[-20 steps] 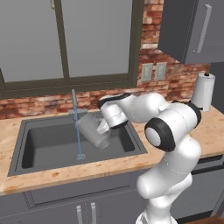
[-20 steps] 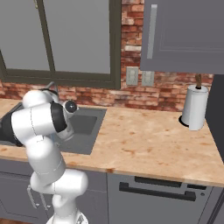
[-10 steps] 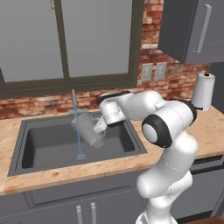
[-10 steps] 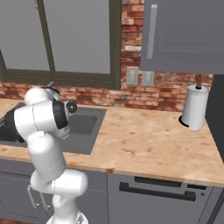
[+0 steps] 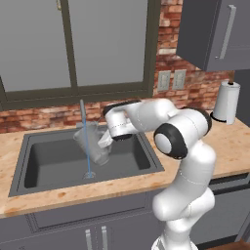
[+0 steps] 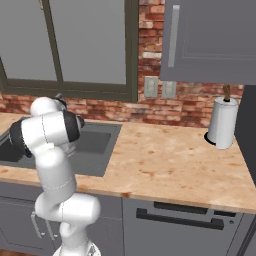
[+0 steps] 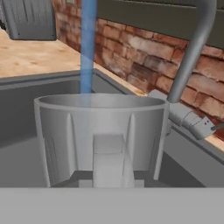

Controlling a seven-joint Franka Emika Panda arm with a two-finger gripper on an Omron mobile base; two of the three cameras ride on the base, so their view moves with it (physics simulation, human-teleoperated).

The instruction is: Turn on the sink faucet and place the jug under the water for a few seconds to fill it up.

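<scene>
The translucent grey jug (image 5: 94, 145) hangs tilted to the left over the sink (image 5: 44, 163), held from the right by my gripper (image 5: 107, 140), which is shut on it. The thin blue water (image 5: 86, 136) runs straight down across the jug's left part to the basin floor. In the hand view the jug (image 7: 65, 131) is close in front, and the water (image 7: 89, 39) drops at its far rim. The faucet (image 7: 192, 48) rises to the right of it, its lever base (image 7: 192, 120) on the sink's edge. My fingertips are hidden by the jug.
A white paper-towel roll (image 5: 226, 101) (image 6: 221, 122) stands on the wooden counter (image 6: 165, 160) far to the right. Brick wall and window run behind the sink (image 6: 95, 145). Dark cabinets hang above at the right.
The gripper has carried the jug a little to the left, into the line of the water stream. The grip is unchanged.
</scene>
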